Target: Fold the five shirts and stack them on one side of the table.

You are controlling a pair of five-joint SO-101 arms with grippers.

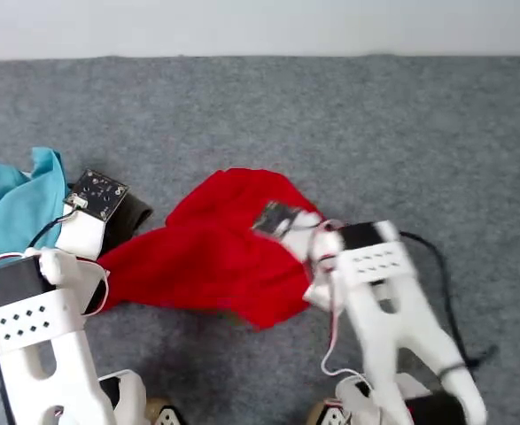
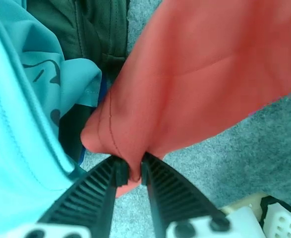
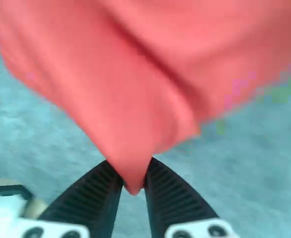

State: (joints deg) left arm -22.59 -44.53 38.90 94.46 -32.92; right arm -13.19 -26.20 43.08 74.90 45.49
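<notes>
Plain white wall (image 1: 260, 27) at the back, and the bench (image 1: 348, 124) is covered in grey carpet-type stuff. It looks kind of grippy, so I'd guess cloth drags on it rather than slides. There's loads of bare grey from 12 round to 3 o'clock in the high view.

The bit that matters: the red shirt (image 1: 206, 257) sits about dead centre, strung between both arms. Its long axis runs roughly 9 to 3 o'clock. The left claw (image 2: 130, 173) is closed tight on a stitched edge at the shirt's 9 o'clock tip, so from that claw the cloth runs off toward 3. The right claw (image 3: 134, 181) is pinched on a bunched fold at the 3 o'clock end, with the cloth running back toward 9. Neither arm is really nearer, each has its own end. The middle looks rumpled, not spread flat. My guess is the next move needs the two ends pulled apart along that line before any fold is worth doing.

Over at 9 o'clock there's a crumpled teal shirt (image 1: 11, 208) right beside the left arm. A dark shirt (image 2: 95, 29) lies next to it, close by the red tip, and I can't tell if they touch. Risk I see: dragging the 9 o'clock end could snag those two. A black cable (image 1: 438, 274) trails by the right arm at about 4 o'clock.
</notes>
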